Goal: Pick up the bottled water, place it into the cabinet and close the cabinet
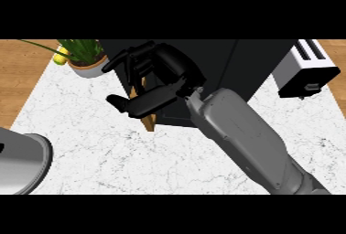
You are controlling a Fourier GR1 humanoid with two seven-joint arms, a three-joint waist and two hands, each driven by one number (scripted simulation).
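A black cabinet (223,64) stands at the back middle of the white marble counter (101,151). Its door (151,119) shows a thin wooden edge at the cabinet's left front. My right hand (169,61) is over that door, fingers (128,59) loosely bent at its upper part and the thumb (135,104) stretched out to the left lower down. The door's wooden edge shows between fingers and thumb. The bottled water is not visible anywhere; the hand and forearm (243,137) hide the cabinet's opening. No left hand shows.
A potted green plant (88,61) with a small yellow thing (61,58) beside it stands at the back left. A white toaster (307,68) is at the back right. A grey rounded shape (20,162) fills the lower left edge.
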